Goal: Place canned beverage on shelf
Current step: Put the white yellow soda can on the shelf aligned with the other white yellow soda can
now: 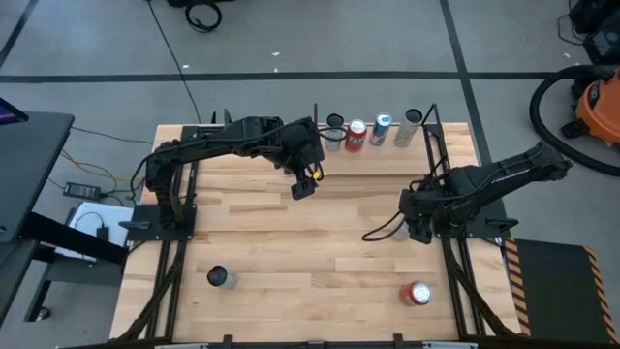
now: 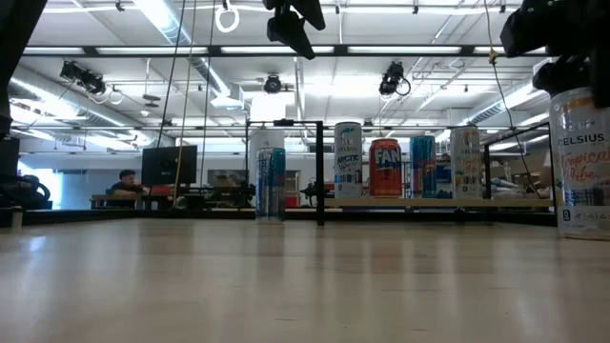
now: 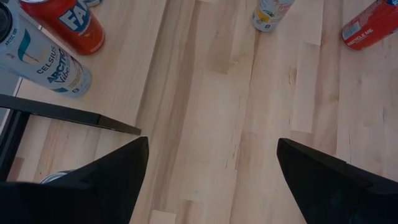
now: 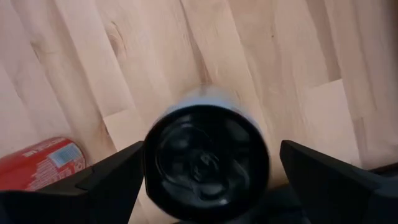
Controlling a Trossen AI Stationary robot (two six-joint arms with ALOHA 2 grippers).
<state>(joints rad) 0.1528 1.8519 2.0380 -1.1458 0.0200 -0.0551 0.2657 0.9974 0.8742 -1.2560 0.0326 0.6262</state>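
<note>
Near edge, high view: we log dark can (image 1: 219,277) upright, red can (image 1: 418,294) upright. Low view reads labels. Right gripper (image 1: 418,231) fingers spread, grasping nothing; left gripper (image 1: 304,183) likewise. Far: shelf (image 1: 387,144) carries four upright cans.

1. Tabletop (image 1: 291,242): pale planked wood, light and tan strips, frame centre.
2. Orange-red can (image 1: 356,135), white lettering, upper centre.
3. Blue-and-white can (image 1: 381,129), upper centre.
4. White can (image 3: 43,59), teal lettering, upper centre.
5. Red can (image 1: 418,294), lower right.
6. Both arms: black.
7. Hazard stripes (image 1: 515,271): orange-black, lower right.
</note>
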